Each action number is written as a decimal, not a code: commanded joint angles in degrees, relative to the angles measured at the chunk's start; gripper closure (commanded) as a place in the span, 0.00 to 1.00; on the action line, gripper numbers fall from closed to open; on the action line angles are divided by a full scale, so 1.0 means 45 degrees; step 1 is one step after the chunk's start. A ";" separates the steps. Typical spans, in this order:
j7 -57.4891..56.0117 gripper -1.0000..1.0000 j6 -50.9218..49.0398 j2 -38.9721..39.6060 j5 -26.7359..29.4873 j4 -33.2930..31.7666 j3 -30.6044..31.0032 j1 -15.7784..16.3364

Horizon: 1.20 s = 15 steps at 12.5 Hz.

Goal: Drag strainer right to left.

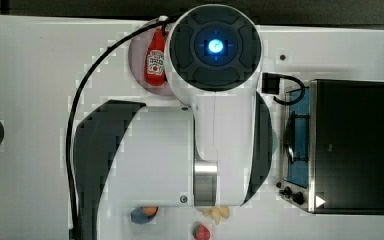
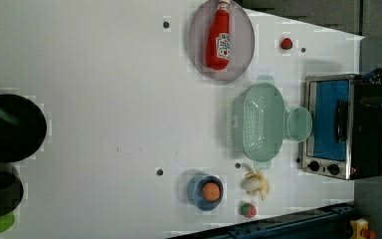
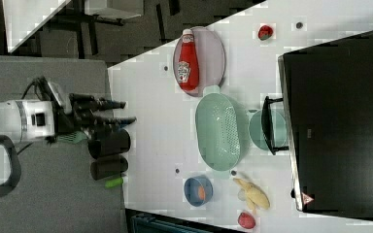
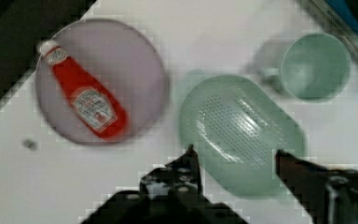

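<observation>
Left view is showing the white tabletop carrying everything, with the strainer serving as the landmark. Largest after the tabletop, the toaster oven is standing beyond the strainer toward the left view's right, with the mug between them. The robot arm is hanging over the scene in the top view, covering the strainer there. The strainer itself is sitting upright on the tabletop, its perforated bowl facing up and a small tab handle pointing toward the plate. The greyish-pink plate is lying just beside the strainer toward the left view's top, and a red ketchup bottle is lying flat on it. The mint-green mug is sitting right against the strainer on its oven side. A blue bowl holding an orange ball is resting near the strainer toward the left view's bottom, a banana is lying just below the strainer's rim, and a strawberry is sitting beyond the banana.

Wrist view is showing the end effector hovering over the strainer's near rim with its jaws standing wide apart, gripping nothing.
</observation>
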 commanded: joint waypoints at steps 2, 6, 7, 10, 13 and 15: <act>0.0318 0.10 -0.2970 -0.4901 -0.0271 -0.1742 -0.0433 -0.0484; 0.0330 0.00 -0.2856 -0.4849 -0.0267 -0.2886 -0.0369 -0.0476; 0.0354 0.00 -0.2600 -0.4801 -0.0267 -0.3410 -0.0321 -0.0476; 0.0453 0.00 -0.0430 -0.4515 -0.0267 -0.5181 -0.0264 -0.0476; 0.1703 0.00 0.2722 -0.3912 -0.0267 -0.6904 -0.0262 -0.0474; 0.2914 0.00 0.4565 -0.3249 -0.0267 -0.7750 -0.0222 -0.0469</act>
